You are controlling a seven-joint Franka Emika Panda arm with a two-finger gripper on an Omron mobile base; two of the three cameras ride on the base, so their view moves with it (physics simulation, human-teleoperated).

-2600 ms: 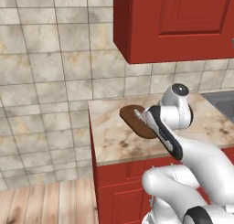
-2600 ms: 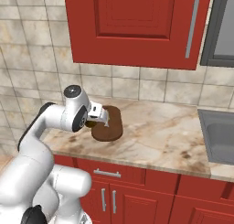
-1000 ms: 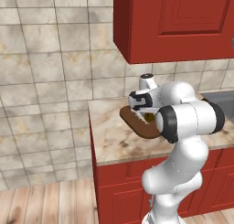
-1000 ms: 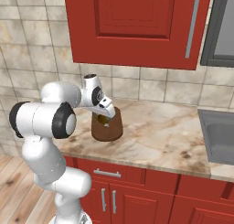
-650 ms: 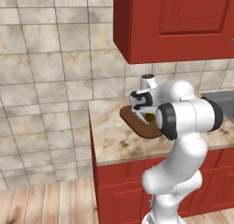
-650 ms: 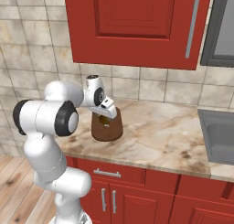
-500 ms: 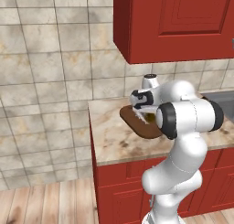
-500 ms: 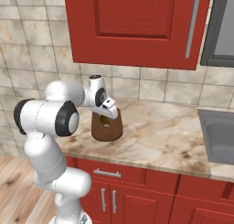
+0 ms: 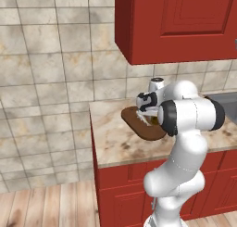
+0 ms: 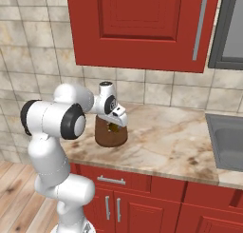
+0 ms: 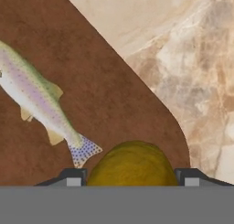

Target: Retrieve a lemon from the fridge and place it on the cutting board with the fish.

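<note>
Red wall cabinets (image 10: 142, 27) above, marble counter (image 10: 180, 141) below, steel sink (image 10: 228, 141) off to the right. On the counter near its left end, the dark brown cutting board (image 9: 139, 129), flat against the stone. White arm bent over the board, gripper (image 10: 115, 126) pointing down at it from just above. On the board in the hand view, the fish (image 11: 39, 102), pale with a speckled tail, lying slantwise. Smallest of all, the lemon (image 11: 132, 163), ochre, seated between the two dark fingertips (image 11: 73, 176), clasped from both sides, just beside the fish's tail and over bare wood. Whether touching the board or a little above, impossible to tell. By the look of it: fetching done, carrying done, lemon brought over the right spot. Left to do: letting go, then lifting clear without nudging the fruit into a roll toward the nearby board edge.
</note>
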